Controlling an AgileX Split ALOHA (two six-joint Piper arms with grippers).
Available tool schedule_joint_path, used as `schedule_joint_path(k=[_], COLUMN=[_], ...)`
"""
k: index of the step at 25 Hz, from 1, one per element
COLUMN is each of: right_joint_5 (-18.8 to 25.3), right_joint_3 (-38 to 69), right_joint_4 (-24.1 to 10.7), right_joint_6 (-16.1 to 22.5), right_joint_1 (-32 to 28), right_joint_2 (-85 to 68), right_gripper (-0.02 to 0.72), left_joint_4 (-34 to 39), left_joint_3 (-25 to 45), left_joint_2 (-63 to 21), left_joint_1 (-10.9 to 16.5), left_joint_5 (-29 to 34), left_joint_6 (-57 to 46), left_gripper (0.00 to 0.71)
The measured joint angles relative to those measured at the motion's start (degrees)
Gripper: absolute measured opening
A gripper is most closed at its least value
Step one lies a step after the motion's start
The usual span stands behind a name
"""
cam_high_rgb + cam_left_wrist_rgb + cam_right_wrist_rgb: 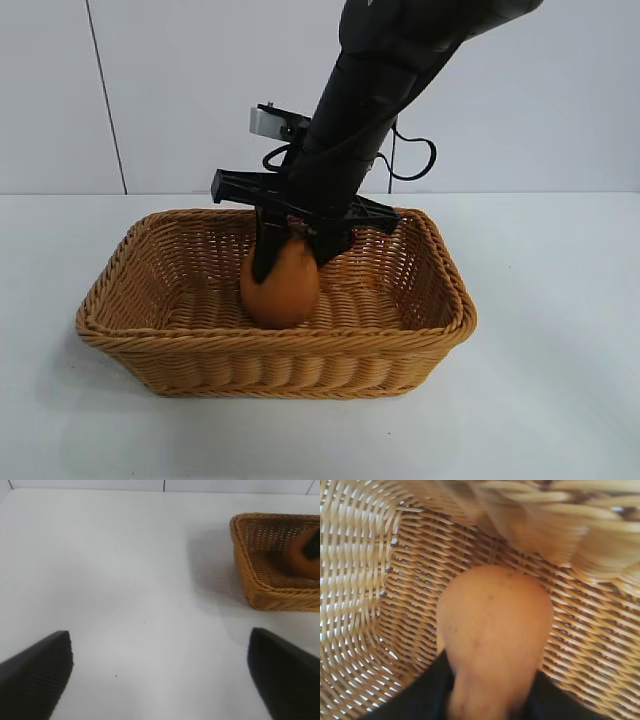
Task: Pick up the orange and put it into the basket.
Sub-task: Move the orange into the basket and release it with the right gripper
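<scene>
The orange [281, 287] is dull orange and lumpy, and it sits inside the tan woven basket [120, 335] near its middle. My right gripper [290, 252] reaches down into the basket and is letting go of the orange's top. In the right wrist view the orange [495, 625] fills the middle, between my two black fingers [425, 695] over the basket floor [395, 600]. My left gripper [160, 675] is open and empty over bare white table, out of the exterior view. From it the basket [260, 587] and the orange [302, 560] show farther off.
The white table [560, 300] surrounds the basket on all sides. A white wall stands behind. The basket's braided rim [580, 525] is close above the orange in the right wrist view.
</scene>
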Motion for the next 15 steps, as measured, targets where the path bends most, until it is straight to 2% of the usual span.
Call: schedule_joint_path(k=[2, 4, 10, 12, 15], right_joint_5=[1.2, 3.3, 14.0, 17.4, 19.8], right_joint_3=[-1.2, -3.1, -14.6, -19.0, -24.6], right_joint_4=[-0.1, -0.1, -1.1, -3.4, -9.4], right_joint_6=[-0.1, -0.2, -0.1, 0.4, 3.0], right_joint_1=[0.0, 0.0, 0.0, 0.0, 0.0], right_joint_2=[0.0, -0.2, -0.8, -1.0, -1.2], right_gripper=[0.603, 0.664, 0.690, 0.694, 0.694], left_joint_4=[0.0, 0.0, 0.0, 0.0, 0.0], left_joint_3=[0.0, 0.0, 0.0, 0.0, 0.0], left_joint_2=[0.0, 0.0, 0.0, 0.0, 0.0], left_joint_1=[0.0, 0.0, 0.0, 0.0, 0.0], left_joint_5=[0.0, 0.0, 0.0, 0.0, 0.0], left_joint_6=[0.0, 0.0, 0.0, 0.0, 0.0], left_gripper=[0.672, 0.672, 0.672, 0.672, 0.672])
